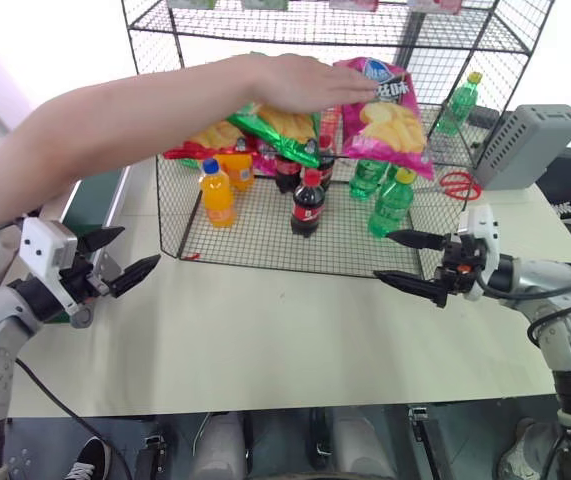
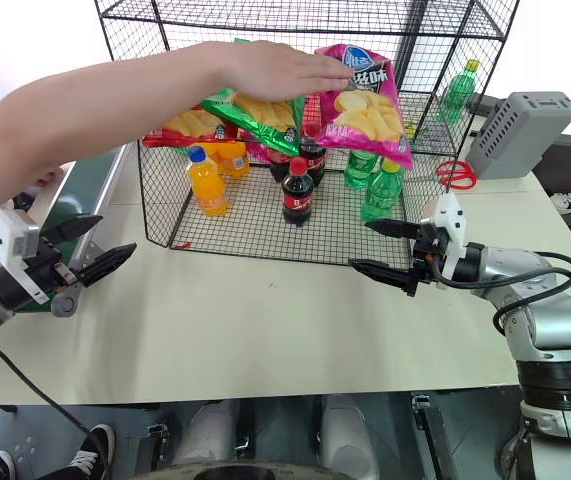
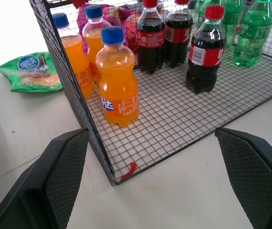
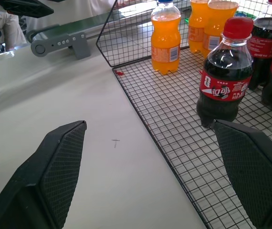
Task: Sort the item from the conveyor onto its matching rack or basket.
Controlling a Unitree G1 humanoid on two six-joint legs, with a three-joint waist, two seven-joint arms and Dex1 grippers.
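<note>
The item, a magenta-pink chip bag (image 1: 393, 115), hangs tilted in front of the black wire rack (image 1: 265, 243), above the bottles on its lower tier. A person's hand (image 1: 300, 80) reaches across from the left and lies on the bag's upper edge. The conveyor (image 1: 93, 198) shows as a dark-green belt at the table's left side. My left gripper (image 1: 140, 248) hovers open over the table by the rack's front left corner. My right gripper (image 1: 382, 256) stands open at the rack's front right edge. Both are empty and apart from the bag.
The rack's lower tier holds orange soda bottles (image 1: 216, 193), cola bottles (image 1: 308, 203) and green bottles (image 1: 392, 203), with a green chip bag (image 1: 285, 130) and a red one (image 1: 197, 145) above. A grey box (image 1: 530, 143) sits at right. Another green bag (image 3: 28, 71) lies outside the rack.
</note>
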